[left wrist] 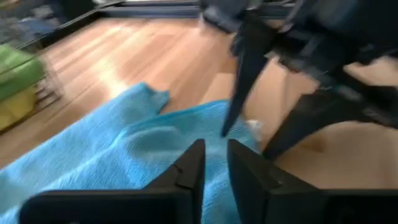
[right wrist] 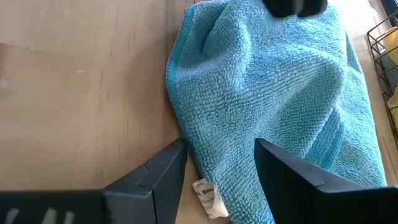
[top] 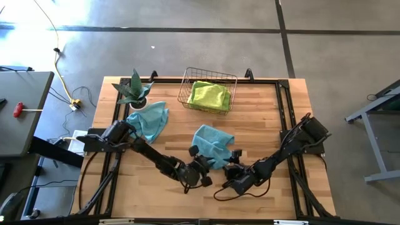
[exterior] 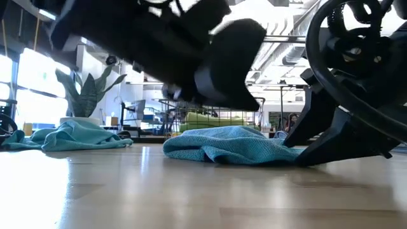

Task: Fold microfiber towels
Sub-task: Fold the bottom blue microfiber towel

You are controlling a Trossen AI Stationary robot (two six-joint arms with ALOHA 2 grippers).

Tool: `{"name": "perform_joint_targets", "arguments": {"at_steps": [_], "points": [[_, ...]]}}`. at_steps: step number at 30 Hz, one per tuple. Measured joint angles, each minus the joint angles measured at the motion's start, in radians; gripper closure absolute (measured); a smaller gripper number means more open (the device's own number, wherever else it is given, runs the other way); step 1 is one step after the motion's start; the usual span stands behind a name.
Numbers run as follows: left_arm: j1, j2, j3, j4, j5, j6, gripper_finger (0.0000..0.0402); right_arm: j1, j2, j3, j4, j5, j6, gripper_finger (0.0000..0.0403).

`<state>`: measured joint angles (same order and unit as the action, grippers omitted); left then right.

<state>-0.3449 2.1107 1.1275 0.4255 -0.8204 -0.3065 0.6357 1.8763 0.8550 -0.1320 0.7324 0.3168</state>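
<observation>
Wooden table (top: 262,119): crumpled teal towel (top: 212,145) centre, left gripper (top: 203,164) nearly closed at 7 o'clock, right gripper (top: 232,164) agape (5 o'clock).

A: Where are the towels?
B: One teal towel (top: 213,143) lies crumpled in a rumpled heap at the table's middle, a white tag at its near edge. A second teal towel (top: 150,120) lies bunched toward the left, beside the plant.
A: Any more?
B: A lime green towel (top: 209,95) lies in the basket, with yellow under it.
</observation>
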Motion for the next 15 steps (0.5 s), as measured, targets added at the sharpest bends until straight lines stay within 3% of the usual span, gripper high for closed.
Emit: {"name": "perform_joint_targets", "arguments": {"at_steps": [3,7,15], "points": [[-0.001,-0.038,0.0,-0.048,0.117,0.031,0.0371,0.0,0.002,-0.002,0.009,0.015,0.026,0.0215],[-0.017,-0.047,0.0,-0.124,0.26,0.073,0.0374,-0.005,0.003,-0.003,0.035,0.023,0.049,0.0215],[-0.022,-0.049,0.0,-0.205,0.336,0.101,0.0303,-0.033,0.006,-0.005,0.098,0.018,0.092,0.0216]]}}
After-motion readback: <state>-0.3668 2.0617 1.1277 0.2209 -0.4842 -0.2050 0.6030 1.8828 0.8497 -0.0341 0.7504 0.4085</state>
